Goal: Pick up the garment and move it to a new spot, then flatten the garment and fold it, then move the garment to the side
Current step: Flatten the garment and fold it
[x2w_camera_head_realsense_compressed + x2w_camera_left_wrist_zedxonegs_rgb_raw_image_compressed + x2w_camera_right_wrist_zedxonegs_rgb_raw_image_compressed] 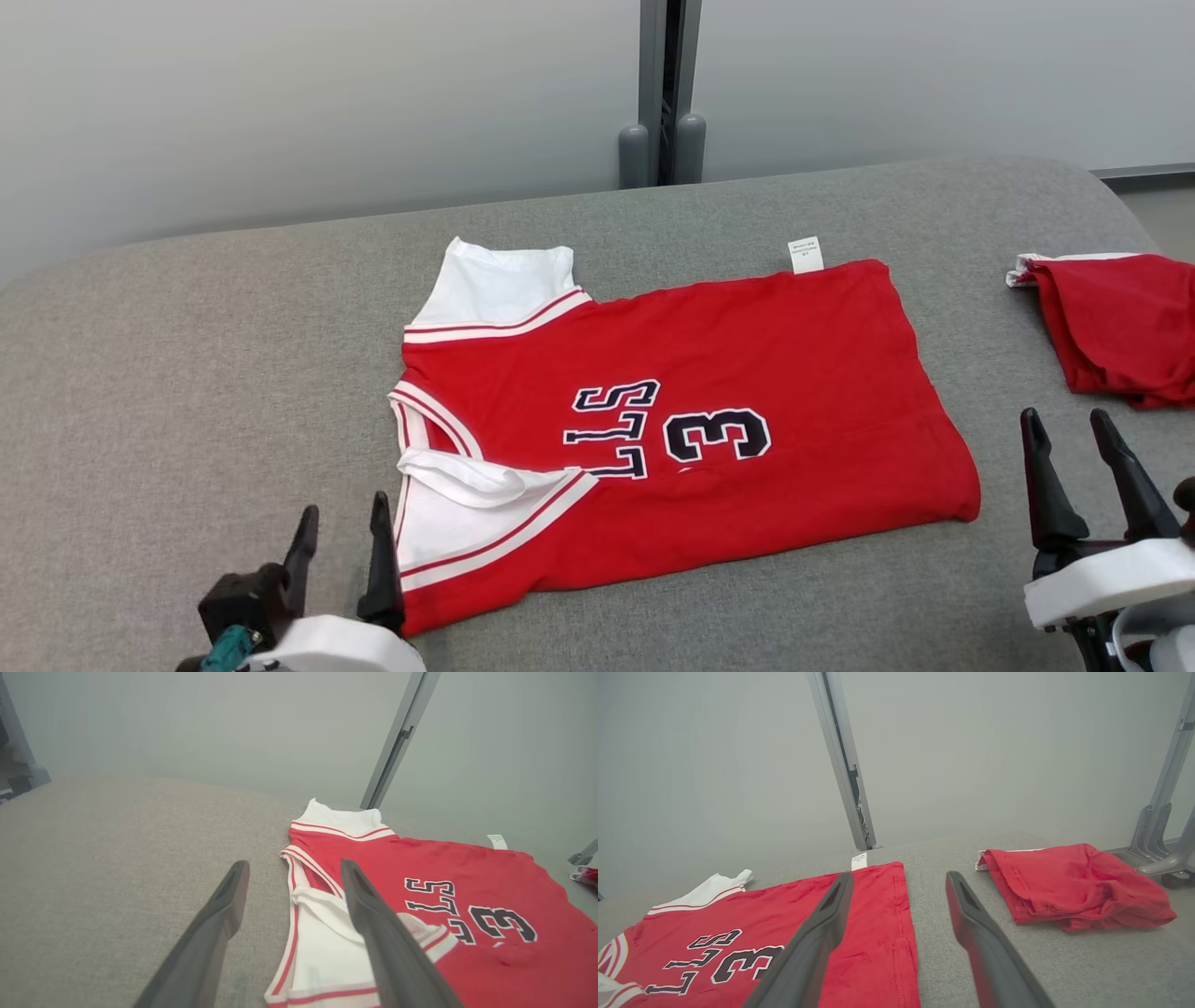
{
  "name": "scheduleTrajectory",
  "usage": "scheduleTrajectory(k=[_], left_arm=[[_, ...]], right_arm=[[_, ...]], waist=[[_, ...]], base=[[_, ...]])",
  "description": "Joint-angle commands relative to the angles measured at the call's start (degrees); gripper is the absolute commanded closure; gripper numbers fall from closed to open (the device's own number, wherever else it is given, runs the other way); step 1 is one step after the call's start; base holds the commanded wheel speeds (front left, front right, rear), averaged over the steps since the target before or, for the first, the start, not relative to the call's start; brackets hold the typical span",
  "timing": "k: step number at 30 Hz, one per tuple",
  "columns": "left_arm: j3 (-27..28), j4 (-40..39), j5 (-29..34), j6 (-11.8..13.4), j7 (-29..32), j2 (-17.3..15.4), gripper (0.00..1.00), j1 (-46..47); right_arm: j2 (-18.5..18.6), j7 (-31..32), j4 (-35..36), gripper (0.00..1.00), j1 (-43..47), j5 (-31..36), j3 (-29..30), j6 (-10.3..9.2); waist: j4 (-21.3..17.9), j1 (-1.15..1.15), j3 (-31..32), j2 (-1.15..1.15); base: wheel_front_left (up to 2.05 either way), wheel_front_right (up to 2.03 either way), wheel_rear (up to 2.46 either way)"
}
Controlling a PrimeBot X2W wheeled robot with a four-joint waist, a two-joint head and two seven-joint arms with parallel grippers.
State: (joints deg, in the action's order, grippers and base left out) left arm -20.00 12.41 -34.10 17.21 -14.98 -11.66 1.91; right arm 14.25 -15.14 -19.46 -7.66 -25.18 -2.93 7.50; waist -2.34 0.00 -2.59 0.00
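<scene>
Left tool (344, 506): jaws spread wide, nothing in them. Sits low at 7 o'clock of the jersey (728, 373), fingers aimed toward 12.
Left tool, contact: inner finger is just beside the near sleeve (457, 523). It does not touch the cloth.
Right tool (1064, 413): jaws likewise wide, empty. Stands at 4 o'clock of the jersey, off the cloth, over bare surface (187, 373).
Reason for stance (judged): one tool at the shoulder end and one past the hem, both open. This looks like a ready position for taking two ends at once.
Jersey, place: mid-surface, front up, collar toward 9 and hem toward 3. The number and lettering read sideways.
Jersey, state: body lies mostly flat. Far sleeve (495, 285) is spread out at 11. The near sleeve is rumpled, with a white flap turned over on itself.
Care tag (806, 255): sticks out past the far edge at 1 o'clock.
Second red garment (1120, 327): folded bundle at 3 o'clock, well apart from the jersey, near the surface's edge.
Post (663, 93): grey upright behind the surface at 12.
Stage (judged): relocation done, flattening nearly done, fold not yet begun.
Next need (judged): smooth the near sleeve first, or the crease gets folded in.
Risk (judged): a pinch at 7 o'clock may catch only the loose flap.
</scene>
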Motion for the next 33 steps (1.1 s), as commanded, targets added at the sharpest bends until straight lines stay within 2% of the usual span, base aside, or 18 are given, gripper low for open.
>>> scheduleTrajectory(k=[1, 5, 10, 15, 28, 29, 30, 31, 32, 33], left_arm=[[0.84, 1.90, 1.56, -1.24, -0.18, 1.10, 0.00, -0.96], [1.16, 6.64, 3.26, -3.31, -0.18, 3.82, 0.00, -1.44], [1.51, 13.11, 3.67, -5.04, -0.19, 5.85, 0.00, -0.31], [1.72, 17.96, 3.85, -5.15, -0.19, 6.44, 0.00, 0.93], [1.71, 30.54, 0.76, -7.39, 0.04, 7.94, 0.00, 5.76], [1.48, 31.11, 0.55, -7.86, 0.04, 8.04, 0.07, 6.01], [1.20, 31.68, 0.49, -8.34, 0.12, 8.13, 0.51, 6.27], [0.97, 32.19, 0.32, -8.70, 0.16, 8.18, 0.80, 6.49], [0.74, 32.64, 0.07, -9.01, 0.16, 8.28, 1.00, 6.65], [0.54, 33.07, 0.01, -9.22, 0.16, 8.30, 1.00, 6.83]], right_arm=[[-1.15, -0.03, 0.56, 0.00, 1.13, 1.27, 0.95, -0.02], [-2.54, -0.03, 0.81, 0.00, 1.82, 2.60, 1.51, -0.02], [-2.62, -0.03, 0.65, 0.00, 1.37, 2.82, 1.54, -0.02], [-2.28, -0.03, 0.66, 0.00, 1.20, 2.90, 1.51, -0.02], [-2.07, -0.03, 1.04, 0.00, 0.75, 3.04, 1.30, -0.02], [-2.00, -0.03, 1.02, 0.00, 0.67, 3.01, 1.33, -0.02], [-1.98, -0.03, 1.01, 0.00, 0.58, 2.95, 1.36, -0.02], [-1.95, -0.03, 0.97, 0.00, 0.53, 2.87, 1.44, -0.02], [-1.96, -0.03, 0.74, 0.00, 0.56, 2.77, 1.61, -0.02], [-2.00, -0.02, 0.32, 0.00, 0.66, 2.64, 1.70, -0.02]], waist=[[0.22, 0.00, -0.02, 0.00], [0.34, 0.00, -0.02, 0.00], [0.12, 0.00, 0.34, 0.00], [-0.12, 0.00, 0.42, 0.00], [-0.89, 0.00, -0.82, 0.00], [-0.92, 0.00, -0.94, 0.00], [-0.93, 0.00, -1.05, 0.00], [-0.92, 0.00, -1.12, 0.00], [-0.91, 0.00, -1.16, 0.00], [-0.89, 0.00, -1.22, 0.00]], base=[[0.00, 0.00, 0.00], [0.00, 0.00, 0.00], [0.00, 0.00, 0.00], [0.00, 0.00, 0.00], [0.00, 0.00, 0.00], [0.00, 0.00, 0.00], [0.00, 0.00, 0.00], [0.00, 0.00, 0.00], [0.00, 0.00, 0.00], [0.00, 0.00, 0.00]])
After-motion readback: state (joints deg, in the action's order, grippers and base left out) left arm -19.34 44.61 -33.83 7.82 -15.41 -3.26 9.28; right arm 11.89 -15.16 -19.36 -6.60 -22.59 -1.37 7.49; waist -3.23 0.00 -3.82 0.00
